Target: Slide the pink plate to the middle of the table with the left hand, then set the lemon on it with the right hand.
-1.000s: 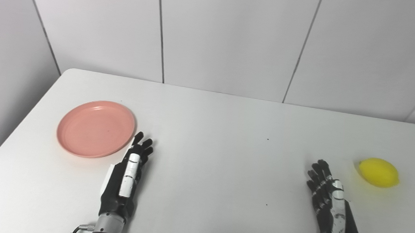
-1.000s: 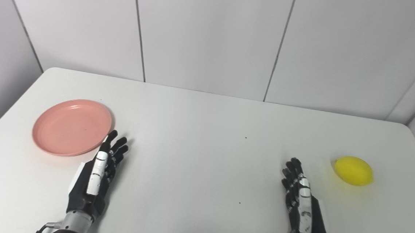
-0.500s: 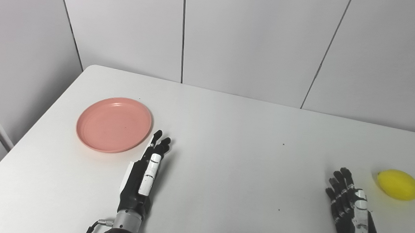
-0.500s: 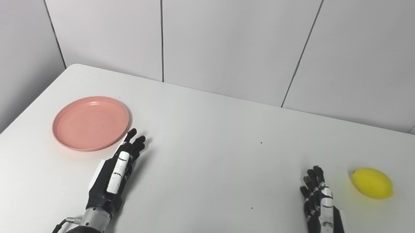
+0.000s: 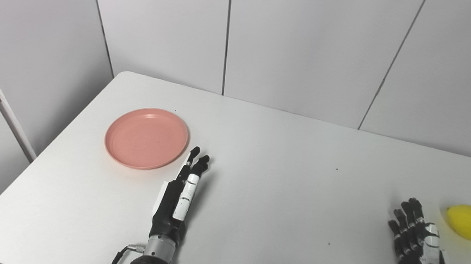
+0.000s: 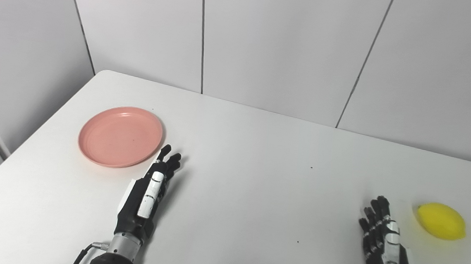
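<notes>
A round pink plate (image 5: 147, 138) lies flat on the left part of the white table (image 5: 283, 160). My left hand (image 5: 179, 196) rests open and empty on the table just right of and below the plate, its fingertips close to the plate's rim but apart from it. At the far right sits a yellow lemon (image 6: 441, 221) on the tabletop. Low at the right, my right hand (image 6: 383, 246) lies open with fingers straight, a short gap left of the lemon.
Grey wall panels (image 5: 299, 45) rise behind the table's far edge. The table's left edge (image 5: 47, 152) runs diagonally past the plate, with a white post (image 5: 5, 107) beyond it.
The whole picture has shifted right, so the camera has turned left. Plate, lemon and both hands keep their places on the table.
</notes>
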